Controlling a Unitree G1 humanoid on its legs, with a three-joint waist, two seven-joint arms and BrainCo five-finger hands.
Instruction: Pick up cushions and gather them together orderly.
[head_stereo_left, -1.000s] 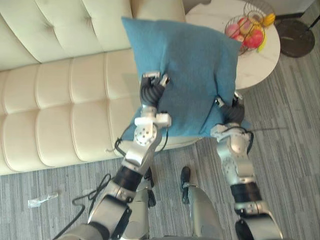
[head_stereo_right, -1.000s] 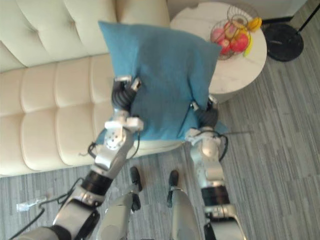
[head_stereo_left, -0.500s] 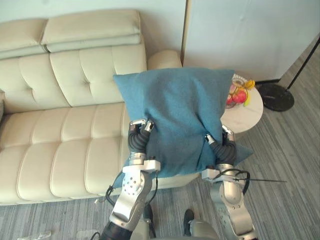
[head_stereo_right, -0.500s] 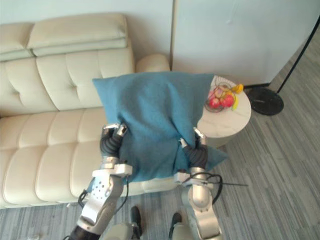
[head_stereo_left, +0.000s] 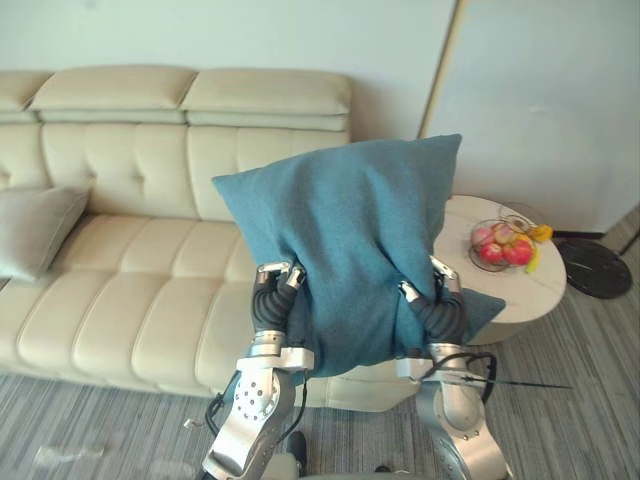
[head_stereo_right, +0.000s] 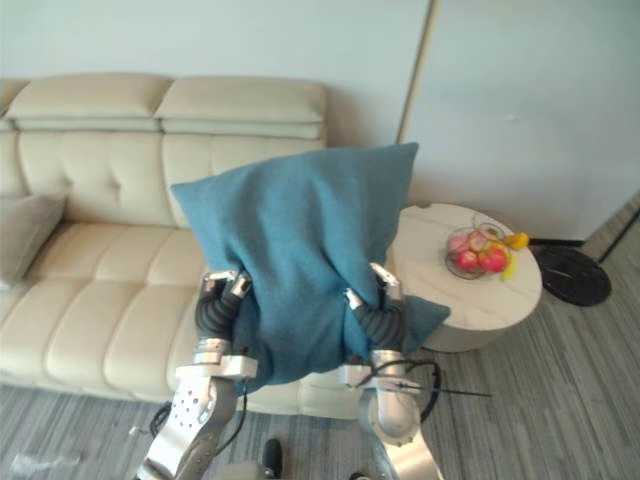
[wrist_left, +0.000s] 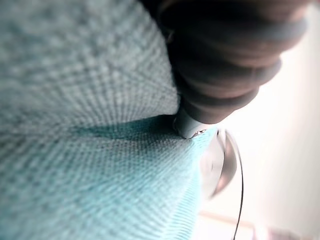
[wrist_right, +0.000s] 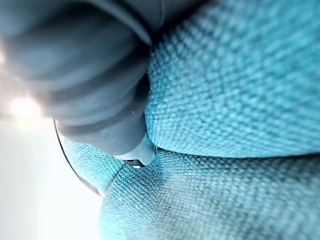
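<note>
Teal cushion (head_stereo_left: 350, 250) held aloft before cream sofa (head_stereo_left: 130, 300), clear of its seat. Gripped low on either side by left robot hand (head_stereo_left: 272, 295) and right robot hand (head_stereo_left: 437, 305), fingers curled into bunched fabric. Grey cushion (head_stereo_left: 30, 228) on sofa seat at left edge of view. Fruit basket (head_stereo_left: 505, 245) on round tabletop (head_stereo_left: 520, 285) by sofa's right end.

The blue cushion (head_stereo_left: 350, 240) hides part of the sofa (head_stereo_left: 130, 300) (grey cushion (head_stereo_left: 32, 230) cut by the edge).

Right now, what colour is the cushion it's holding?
The cushion is plain teal blue; clearest in the left eye view.
</note>
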